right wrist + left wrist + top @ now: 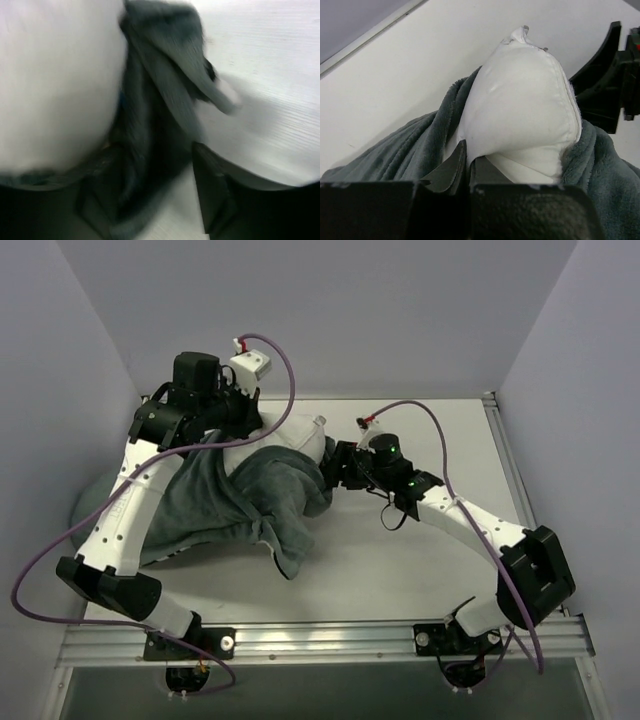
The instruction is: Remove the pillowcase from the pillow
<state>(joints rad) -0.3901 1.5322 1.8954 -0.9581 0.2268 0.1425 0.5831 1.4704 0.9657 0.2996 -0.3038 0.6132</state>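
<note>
Plump white stuffed pillow lies half-sheathed in limp dark grey plush pillowcase on white surface. The left jaws pinch pillow's edge; right jaws (view blurred) stand spread astride pillowcase fold.

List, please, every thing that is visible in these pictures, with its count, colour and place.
pillow: one, white, far left part of the table, one end out of the pillowcase
pillowcase: one, dark grey, bunched around the rest of the pillow
table: one, white, under everything
rail: one, silver, near table edge
cables: two, purple, along the arms
arms: two, white and black, bases on the rail
left gripper: black, shut on the pillow
right gripper: black, open, pillowcase between its fingers
</note>
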